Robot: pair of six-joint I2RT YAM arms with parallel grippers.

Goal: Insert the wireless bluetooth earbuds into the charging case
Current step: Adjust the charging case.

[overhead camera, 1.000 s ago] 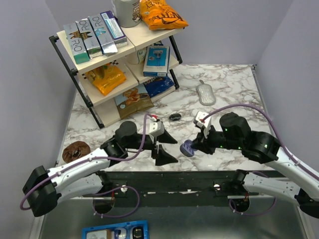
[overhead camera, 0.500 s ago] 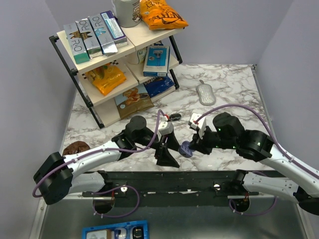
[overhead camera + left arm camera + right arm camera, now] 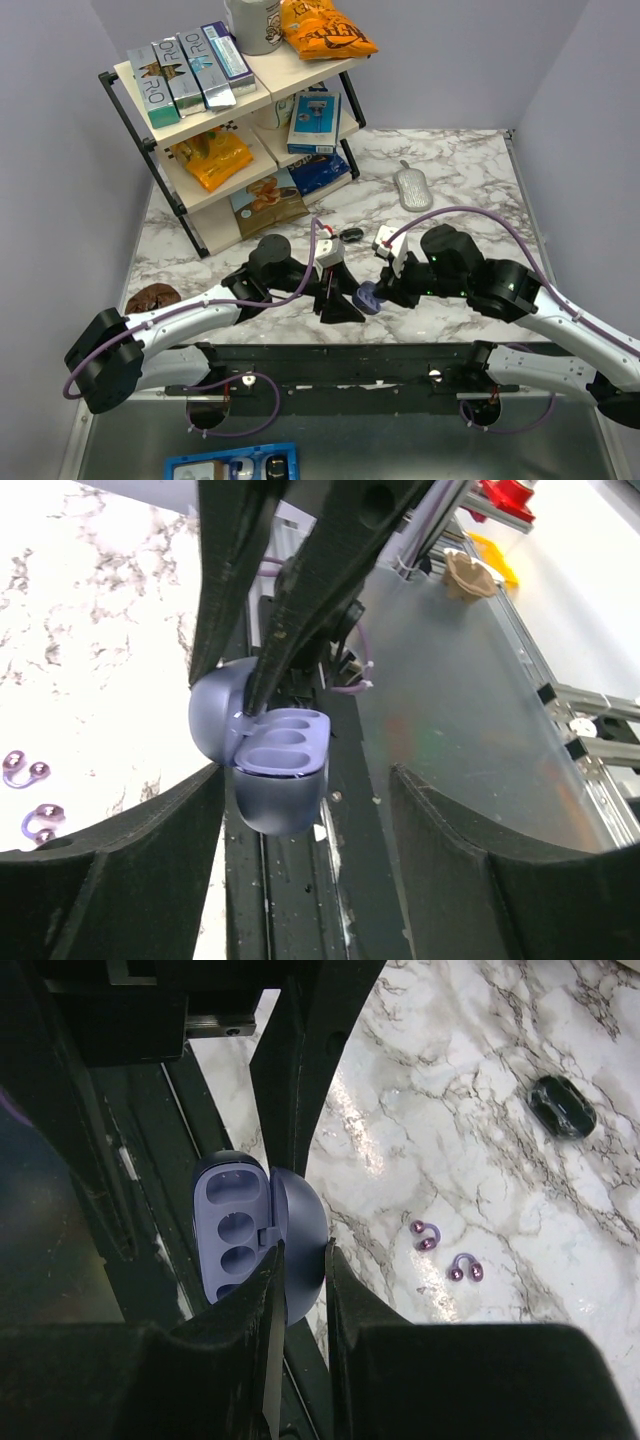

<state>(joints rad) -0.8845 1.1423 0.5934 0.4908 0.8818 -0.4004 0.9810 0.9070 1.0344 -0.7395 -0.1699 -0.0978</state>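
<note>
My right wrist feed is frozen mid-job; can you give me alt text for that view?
The right gripper pinches the open lavender-blue case by its rounded shell, its empty sockets in view. Two purple earbuds lie on the marble table beyond it, and a glossy black oval object sits farther off.

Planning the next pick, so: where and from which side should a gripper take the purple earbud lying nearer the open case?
Likely from straight above: the purple earbud lies flat on the marble table, a small open hook with a bulb at each end. Pinch across both bulbs; the other earbud lies apart, leaving finger room.
</note>
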